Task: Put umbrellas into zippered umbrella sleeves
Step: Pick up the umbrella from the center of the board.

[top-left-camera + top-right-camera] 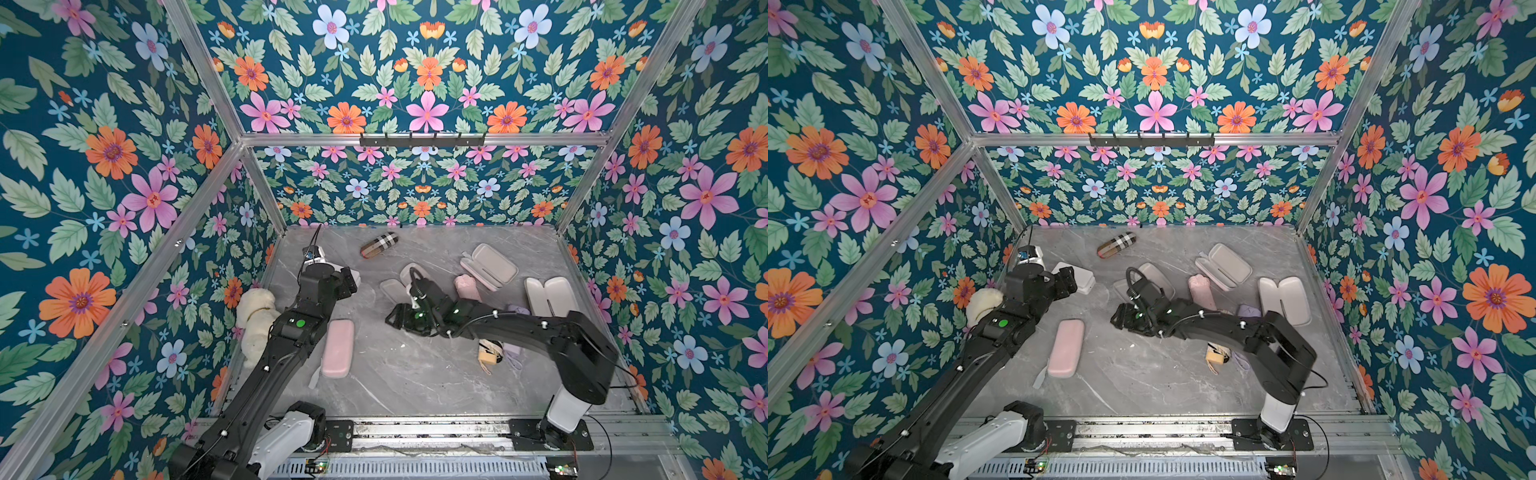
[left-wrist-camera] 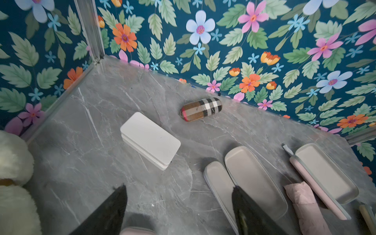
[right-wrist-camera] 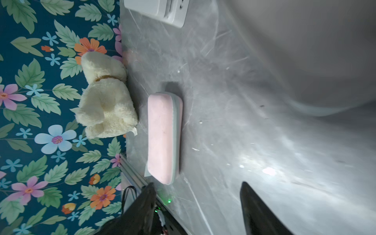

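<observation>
On the grey marble table (image 1: pixel 415 374), the right claw (image 3: pixel 197 183) hangs low over bare surface, jaws apart with nothing between them, pointing toward the closed pink sleeve (image 1: pixel 338 349). Its wrist crosses an open sleeve (image 1: pixel 390 291). The left claw (image 2: pixel 179 186) stands wide and empty above the white box (image 2: pixel 150 140) toward the far-left corner. 2 more sleeves lie open: the open pink sleeve (image 1: pixel 494 262) further back and the right-edge sleeve (image 1: pixel 546 295). The pink umbrella (image 1: pixel 467 286) lies loose just beside the open pink sleeve. The lavender umbrella (image 1: pixel 518 309) shows only partly behind the right arm (image 1: pixel 519 328). The cream umbrella (image 1: pixel 488 353) sits under that arm, nearer the front. So 3 umbrellas look unpacked.

The main hazard, I judge, is the right arm itself. It stretches over the lavender and cream umbrellas and the open sleeve, so a low swing back could sweep them, snag a strap, or flip a sleeve half shut. The pink umbrella is soft fabric, and a fold left over a sleeve's rim would likely jam the zip. The left claw, dropping carelessly, could shove the white box.

The widest free room is front centre, between the closed pink sleeve and the cream umbrella. The far strip holds only the plaid roll (image 1: pixel 379 245) and the box. The right side is crowded up to the table's edge, and the plush toy (image 1: pixel 257 320) sits at the left edge beside the left arm (image 1: pixel 282 345).
</observation>
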`<state>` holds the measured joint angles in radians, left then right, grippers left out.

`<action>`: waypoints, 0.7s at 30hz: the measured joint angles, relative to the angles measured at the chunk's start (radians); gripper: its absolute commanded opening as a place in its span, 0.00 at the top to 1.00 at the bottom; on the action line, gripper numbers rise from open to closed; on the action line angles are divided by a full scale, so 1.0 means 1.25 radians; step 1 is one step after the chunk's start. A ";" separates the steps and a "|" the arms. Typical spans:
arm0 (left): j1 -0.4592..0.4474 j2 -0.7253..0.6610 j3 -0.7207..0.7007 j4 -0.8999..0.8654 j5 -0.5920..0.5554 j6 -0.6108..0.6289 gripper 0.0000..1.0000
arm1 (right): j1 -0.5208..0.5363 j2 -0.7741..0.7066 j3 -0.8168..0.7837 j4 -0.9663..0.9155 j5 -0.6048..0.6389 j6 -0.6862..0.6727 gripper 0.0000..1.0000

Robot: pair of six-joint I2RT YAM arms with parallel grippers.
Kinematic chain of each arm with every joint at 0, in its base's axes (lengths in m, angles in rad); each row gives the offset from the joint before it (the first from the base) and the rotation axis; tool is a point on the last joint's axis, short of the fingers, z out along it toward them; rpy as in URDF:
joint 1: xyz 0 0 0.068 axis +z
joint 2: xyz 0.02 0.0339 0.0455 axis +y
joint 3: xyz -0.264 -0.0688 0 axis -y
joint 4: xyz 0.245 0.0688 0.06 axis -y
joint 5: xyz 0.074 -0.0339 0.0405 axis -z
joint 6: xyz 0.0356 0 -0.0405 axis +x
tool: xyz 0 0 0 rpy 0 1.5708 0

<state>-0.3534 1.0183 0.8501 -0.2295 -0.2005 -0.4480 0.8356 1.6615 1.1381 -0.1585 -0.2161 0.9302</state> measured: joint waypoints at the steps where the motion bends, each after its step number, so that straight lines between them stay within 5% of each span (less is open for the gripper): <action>1: 0.000 0.014 -0.015 0.016 0.014 -0.008 0.22 | -0.045 -0.035 -0.017 -0.029 0.001 -0.022 0.36; 6: -0.026 0.097 -0.076 0.090 0.065 -0.062 0.23 | -0.285 -0.130 -0.019 -0.214 0.047 -0.151 0.30; 10: -0.079 0.166 -0.092 0.139 0.102 -0.092 0.22 | -0.387 -0.111 0.065 -0.326 0.136 -0.297 0.24; 15: -0.126 0.249 -0.090 0.190 0.128 -0.128 0.19 | -0.433 0.006 0.175 -0.417 0.241 -0.416 0.25; 21: -0.131 0.327 -0.080 0.226 0.181 -0.171 0.15 | -0.415 0.082 0.216 -0.438 0.231 -0.456 0.23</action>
<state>-0.5175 1.4277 0.7502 0.0525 0.0257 -0.6613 0.3164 1.7645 1.4086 -0.7055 0.0731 0.3607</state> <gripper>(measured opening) 0.847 0.764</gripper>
